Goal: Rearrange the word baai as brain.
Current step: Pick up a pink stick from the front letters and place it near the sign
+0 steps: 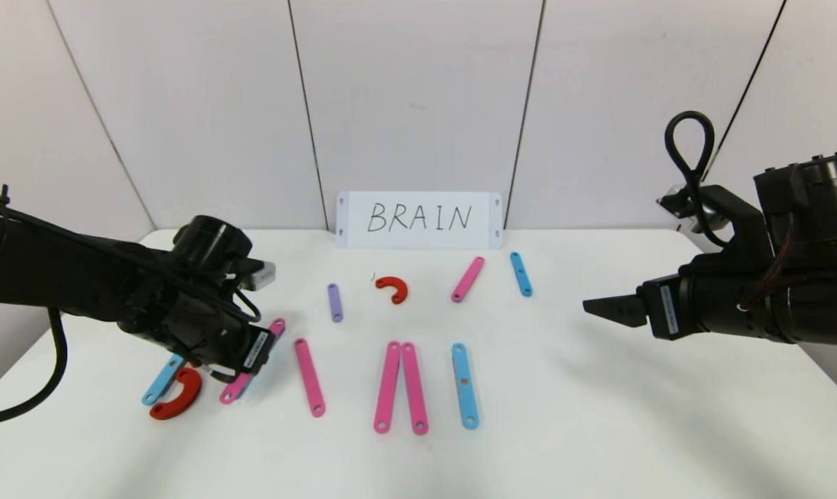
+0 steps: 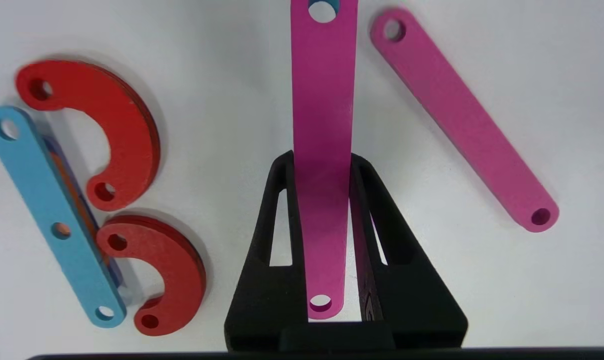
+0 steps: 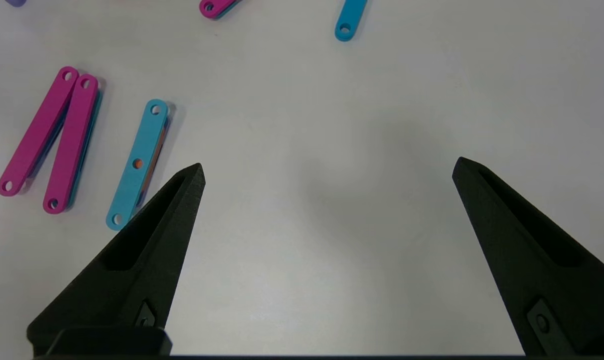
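Observation:
The word baai lies in a row near the table's front. Its blue strip [image 1: 160,382] and red half-rings [image 1: 177,396] are at the left. My left gripper [image 1: 250,360] hangs low just right of them, shut on a slanted pink strip [image 2: 323,125] that runs lengthwise between its fingers [image 2: 281,200]. Another pink strip [image 2: 462,125] lies apart to one side. Farther right lie a pair of pink strips [image 1: 401,387] and a blue strip [image 1: 464,385]. My right gripper [image 1: 609,308] hovers open and empty over the right side of the table.
A white card [image 1: 418,219] with handwritten BRAIN leans on the back wall. In front of it lie a purple strip [image 1: 335,303], a red half-ring [image 1: 393,289], a pink strip [image 1: 467,279] and a blue strip [image 1: 521,274].

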